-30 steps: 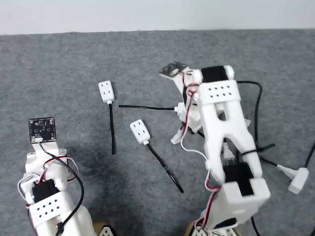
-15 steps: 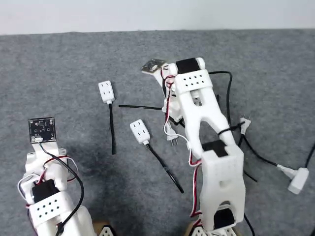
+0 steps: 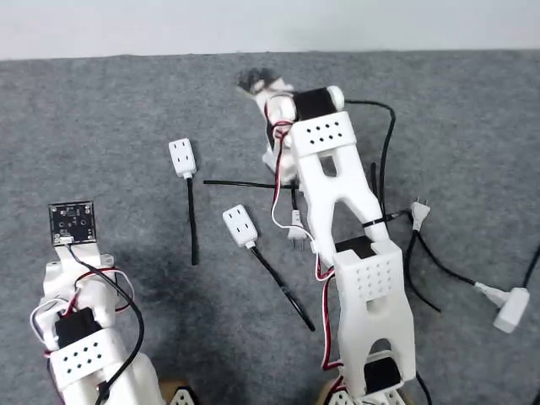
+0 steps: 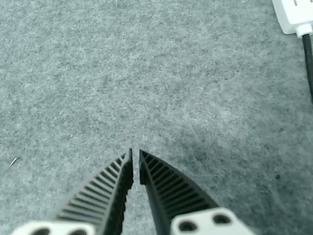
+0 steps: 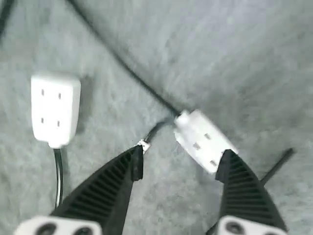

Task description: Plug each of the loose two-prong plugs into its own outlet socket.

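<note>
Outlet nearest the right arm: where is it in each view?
High view: outlet mid-table, beside the right arm.
Right wrist view: outlet beside the right gripper, jaws open, untouched.
Left wrist view: not this one; likely the farther outlet.
Shared landmark: the crosswise black cord, high and right wrist views.

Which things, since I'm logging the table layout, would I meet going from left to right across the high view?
Left arm → farther outlet socket → nearer outlet socket → right arm → small two-prong plug → white outlet socket with a plug already in it.
</note>
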{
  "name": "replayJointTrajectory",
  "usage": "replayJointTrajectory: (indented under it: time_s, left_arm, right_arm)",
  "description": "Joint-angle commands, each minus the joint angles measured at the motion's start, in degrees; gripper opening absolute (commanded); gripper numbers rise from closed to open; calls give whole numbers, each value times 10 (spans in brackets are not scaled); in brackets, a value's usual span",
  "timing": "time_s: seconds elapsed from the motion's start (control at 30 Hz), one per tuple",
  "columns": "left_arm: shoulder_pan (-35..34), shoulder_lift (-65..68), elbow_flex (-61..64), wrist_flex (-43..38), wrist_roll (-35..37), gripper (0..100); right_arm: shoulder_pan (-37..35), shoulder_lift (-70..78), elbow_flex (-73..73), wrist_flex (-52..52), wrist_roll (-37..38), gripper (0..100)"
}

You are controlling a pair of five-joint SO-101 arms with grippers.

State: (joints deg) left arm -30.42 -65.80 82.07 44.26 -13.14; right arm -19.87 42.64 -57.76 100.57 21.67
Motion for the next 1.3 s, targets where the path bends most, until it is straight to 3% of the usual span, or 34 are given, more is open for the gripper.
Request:
replayJointTrajectory:
  time_s: [0.0,0.2,0.3,0.53,0.77,1.27]
  left_arm:
    - [1,-5,-7,-13,-4,15]
    - [4,-8,0,-15,-4,15]
    - [4,-8,0,-15,-4,15]
    - [4,-8,0,-15,-4,15]
    - [4,-8,1,-15,-4,15]
    - [3,-8,1,-15,-4,15]
  right_arm:
    - [-6,-9,-62,25,-41,212]
    - [18,-9,-50,26,-225,47]
    - [15,-10,-47,26,-229,44]
    - [5,5,55,6,-229,177]
    - [3,78,71,-52,-229,176]
    - [-7,142,73,-55,-213,176]
